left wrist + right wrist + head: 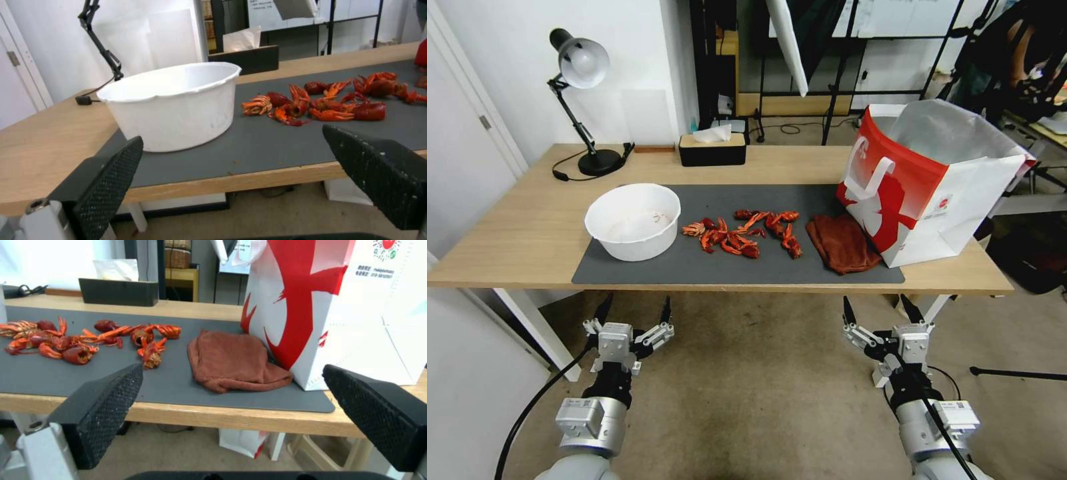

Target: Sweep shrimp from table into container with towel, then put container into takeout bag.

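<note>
Several red-orange shrimp (pixel 744 233) (pixel 325 100) (pixel 84 338) lie scattered in the middle of the dark grey mat on the wood table (pixel 514 227). The white container (pixel 634 220) (pixel 173 103) stands at the mat's left end, upright. A rust-red towel (pixel 842 242) (pixel 231 361) lies on the mat's right end, touching the red and white takeout bag (pixel 927 180) (pixel 338 306), which stands open. My left gripper (pixel 632 313) (pixel 236 160) and right gripper (pixel 879 312) (pixel 231 396) are open in front of the table, higher than its top, holding nothing.
A desk lamp (pixel 582 100) and a black tissue box (pixel 712 148) stand at the table's far edge. Behind the table are metal racks and a white wall. Bare floor lies between me and the table.
</note>
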You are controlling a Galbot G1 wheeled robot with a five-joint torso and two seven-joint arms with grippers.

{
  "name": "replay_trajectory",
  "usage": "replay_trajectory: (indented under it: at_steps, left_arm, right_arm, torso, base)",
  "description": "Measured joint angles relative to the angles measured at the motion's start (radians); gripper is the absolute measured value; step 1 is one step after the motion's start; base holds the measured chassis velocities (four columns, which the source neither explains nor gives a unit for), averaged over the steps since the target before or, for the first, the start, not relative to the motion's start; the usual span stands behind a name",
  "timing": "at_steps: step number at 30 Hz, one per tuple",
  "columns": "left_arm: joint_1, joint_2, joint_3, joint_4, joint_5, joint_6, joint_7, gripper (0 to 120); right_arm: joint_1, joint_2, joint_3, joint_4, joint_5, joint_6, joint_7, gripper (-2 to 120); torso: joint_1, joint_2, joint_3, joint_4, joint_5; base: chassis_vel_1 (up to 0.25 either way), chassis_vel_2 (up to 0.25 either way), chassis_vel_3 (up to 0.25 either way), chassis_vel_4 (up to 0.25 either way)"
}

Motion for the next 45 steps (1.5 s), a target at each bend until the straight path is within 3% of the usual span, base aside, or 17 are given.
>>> replay_trajectory:
  at_steps: [5, 9, 11, 12, 13, 16, 20, 38, 42, 45]
  left_arm:
    - [0.0, 0.0, 0.0, 0.0, 0.0, 0.0, 0.0, 100]
    - [-0.023, 0.016, 0.026, 0.004, -0.026, 0.014, -0.037, 100]
    - [-0.081, 0.059, 0.095, 0.023, -0.093, 0.053, -0.132, 100]
    - [-0.104, 0.076, 0.121, 0.03, -0.119, 0.068, -0.169, 100]
    - [-0.104, 0.076, 0.121, 0.03, -0.119, 0.068, -0.169, 100]
    - [-0.179, 0.13, 0.209, 0.052, -0.207, 0.118, -0.291, 100]
    - [-0.202, 0.158, 0.236, 0.053, -0.254, 0.117, -0.331, 100]
    - [-0.192, 0.163, 0.219, 0.073, -0.243, 0.071, -0.31, 100]
    - [-0.223, 0.189, 0.168, 0.052, -0.274, 0.066, -0.306, 100]
    - [-0.263, 0.243, 0.088, 0.039, -0.353, 0.065, -0.292, 100]
  right_arm:
    - [0.001, 0.001, 0.0, 0.0, 0.001, -0.006, -0.004, 100]
    - [0.011, 0.018, -0.008, -0.02, 0.021, -0.099, -0.074, 100]
    - [0.022, 0.033, -0.013, -0.029, 0.035, -0.161, -0.127, 100]
    - [0.024, 0.035, -0.014, -0.029, 0.036, -0.166, -0.131, 100]
    - [0.024, 0.035, -0.014, -0.029, 0.036, -0.166, -0.131, 100]
    - [0.029, 0.038, -0.015, -0.026, 0.037, -0.17, -0.133, 100]
    - [0.031, 0.039, -0.015, -0.02, 0.037, -0.17, -0.132, 100]
    - [0.037, 0.034, -0.002, -0.015, 0.035, -0.165, -0.124, 100]
    - [0.043, 0.03, 0.0, -0.013, 0.035, -0.166, -0.125, 100]
    - [0.051, 0.024, 0.0, -0.015, 0.037, -0.169, -0.127, 100]
  torso:
    - [0.0, 0.0, 0.0, 0.0, 0.0]
    - [0.0, 0.0, 0.0, 0.0002, 0.0004]
    - [0.0, 0.0, 0.0, -0.0001, -0.0003]
    - [0.0, 0.0, 0.0, 0.0, -0.0002]
    - [0.0, 0.0, 0.0, 0.0, -0.0002]
    - [0.0, 0.0, 0.0, -0.0001, 0.0001]
    - [0.0, 0.0, 0.0, 0.0002, 0.0003]
    - [0.0, 0.0, 0.0, 0.0, 0.0001]
    - [0.0, 0.0, 0.0, -0.0001, 0.0001]
    - [0.0, 0.0, 0.0, 0.0003, -0.0001]
  base:
    - [0.0, 0.0, 0.0, 0.0]
    - [0.0, 0.0, 0.0, 0.0]
    - [0.0, 0.0, 0.0, 0.0]
    - [0.0, 0.0, 0.0, 0.0]
    - [0.0, 0.0, 0.0, 0.0]
    - [0.0, 0.0, 0.0, 0.0]
    - [0.0, 0.0, 0.0, 0.0]
    - [0.0, 0.0, 0.0, 0.0]
    - [0.0, 0.0, 0.0, 0.0]
    - [0.0, 0.0, 0.0, 0.0]
